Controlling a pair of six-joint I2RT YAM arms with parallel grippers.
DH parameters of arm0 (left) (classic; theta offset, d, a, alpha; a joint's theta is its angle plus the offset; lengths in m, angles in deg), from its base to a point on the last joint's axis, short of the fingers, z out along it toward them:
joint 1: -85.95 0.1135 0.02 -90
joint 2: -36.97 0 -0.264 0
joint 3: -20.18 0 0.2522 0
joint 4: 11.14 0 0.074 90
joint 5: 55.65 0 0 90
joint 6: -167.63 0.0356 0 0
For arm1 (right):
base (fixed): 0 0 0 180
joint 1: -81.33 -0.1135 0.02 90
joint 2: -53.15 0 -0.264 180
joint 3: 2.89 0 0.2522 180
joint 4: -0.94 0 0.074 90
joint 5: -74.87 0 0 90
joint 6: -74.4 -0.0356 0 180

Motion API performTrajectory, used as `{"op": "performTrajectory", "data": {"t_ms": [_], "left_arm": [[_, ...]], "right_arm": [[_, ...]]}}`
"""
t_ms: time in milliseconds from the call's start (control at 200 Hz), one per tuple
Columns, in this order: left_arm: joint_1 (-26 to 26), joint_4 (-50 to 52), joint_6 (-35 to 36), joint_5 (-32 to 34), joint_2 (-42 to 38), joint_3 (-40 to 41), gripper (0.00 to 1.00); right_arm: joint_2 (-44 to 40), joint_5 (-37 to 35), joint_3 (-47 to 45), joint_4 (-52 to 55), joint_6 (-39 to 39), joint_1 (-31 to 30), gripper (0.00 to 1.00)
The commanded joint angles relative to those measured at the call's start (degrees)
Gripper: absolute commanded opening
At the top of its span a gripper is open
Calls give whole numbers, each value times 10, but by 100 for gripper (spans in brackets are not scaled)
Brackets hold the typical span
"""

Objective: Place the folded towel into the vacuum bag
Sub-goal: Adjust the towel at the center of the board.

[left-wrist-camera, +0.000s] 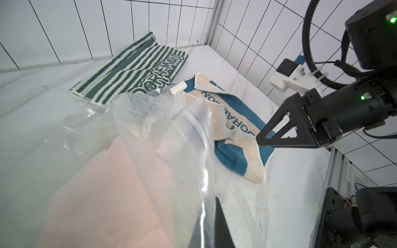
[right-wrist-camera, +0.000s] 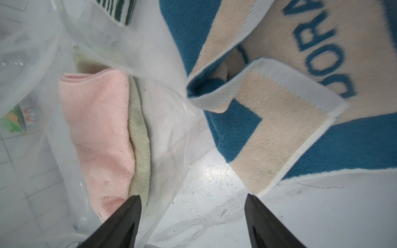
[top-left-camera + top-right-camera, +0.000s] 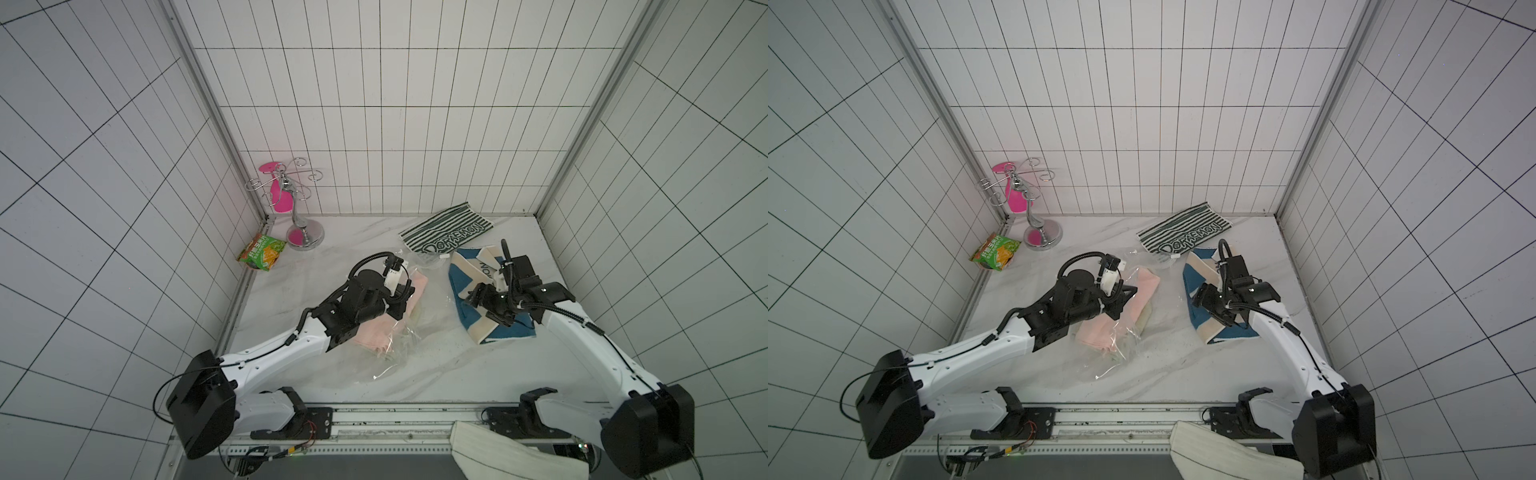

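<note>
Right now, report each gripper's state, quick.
Left gripper: shut, pinching the vacuum bag.
Right gripper: open, holding nothing.

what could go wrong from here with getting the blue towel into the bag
1. The left end effector pinches only thin film of the vacuum bag; it may slip and the mouth may collapse.
2. The blue and beige towel lies loosely folded with a corner turned up; the open right end effector may unfold it on lifting.
3. The pink towel already inside could block entry.
</note>
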Motion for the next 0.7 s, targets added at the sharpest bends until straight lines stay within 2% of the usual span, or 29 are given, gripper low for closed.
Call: {"op": "performTrajectory", "data": {"t_ms": [0,150,355,570,695], "left_arm": [[3,0,-5,5,-10,-5,0],[3,2,-6,2,-12,-5,0],[4,21,-3,10,-24,-5,0],[5,11,-14,-3,-28,14,0],[11,9,-19,-16,-27,11,0]], "right_arm": [[25,-72,29,67,22,48,81],[101,-107,67,78,72,56,81],[144,-141,118,54,114,8,81],[240,-195,196,46,86,34,79],[289,-142,209,-10,58,75,72]]}}
